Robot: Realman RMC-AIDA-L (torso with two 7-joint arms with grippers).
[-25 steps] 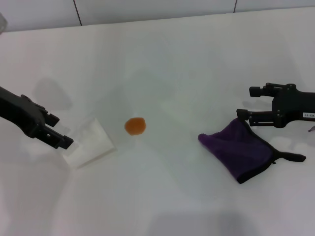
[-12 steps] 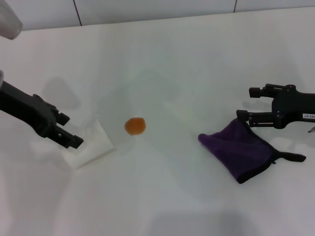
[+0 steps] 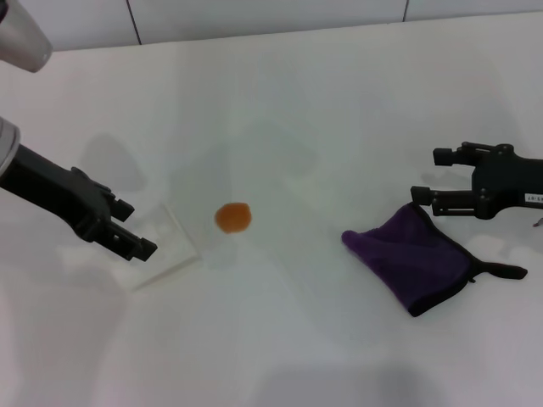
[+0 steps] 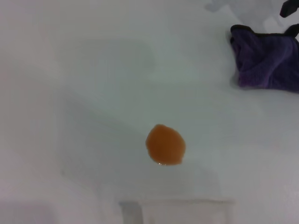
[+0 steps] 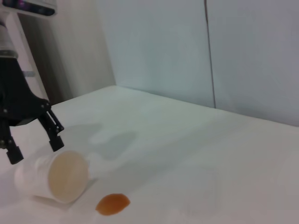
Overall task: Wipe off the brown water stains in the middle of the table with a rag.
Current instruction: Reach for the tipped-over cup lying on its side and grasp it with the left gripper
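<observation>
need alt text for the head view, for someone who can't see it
A small orange-brown stain sits mid-way across a white table, not yet wiped. The purple rag lies crumpled to its right, beside the open right gripper. On the left, the left gripper, jaws open, hovers over a tipped pale cup.

Cup [image 4: 175,212] cut off by left wrist view edge; rag [image 4: 266,58] partly cropped.
</observation>
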